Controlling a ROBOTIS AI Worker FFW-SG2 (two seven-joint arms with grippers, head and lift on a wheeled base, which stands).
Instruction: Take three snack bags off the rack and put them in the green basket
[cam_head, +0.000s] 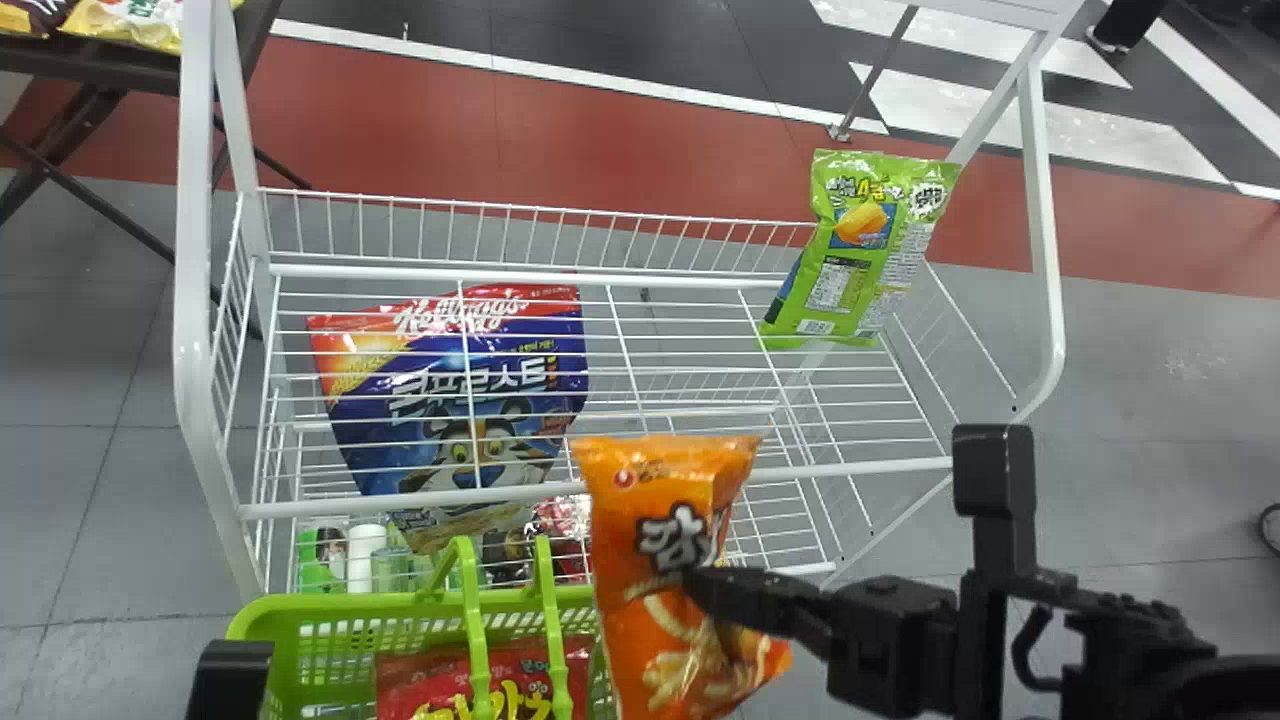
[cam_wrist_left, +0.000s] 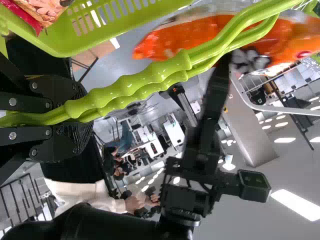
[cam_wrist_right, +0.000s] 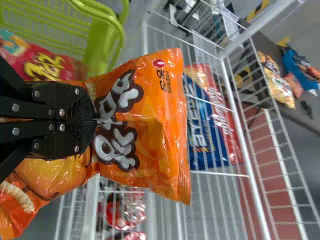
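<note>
White wire rack (cam_head: 195, 250) is the landmark. Green basket (cam_head: 340, 604) stands in front of it; upright handles (cam_head: 474, 640) cross the opening, obstructing it. Blue cereal bag (cam_head: 370, 410): behind the rack's wires, left side. Orange snack bag (cam_head: 625, 540): before the rack's near edge, pinched in the right gripper (cam_head: 705, 592), closed tight. Green snack bag (cam_head: 840, 270): rack's far right corner. Left gripper (cam_head: 231, 680), in front of the rack, closes round the handles.

Right gripper (cam_head: 702, 592) pinched together; left gripper (cam_head: 230, 682) closed, lower left.
</note>
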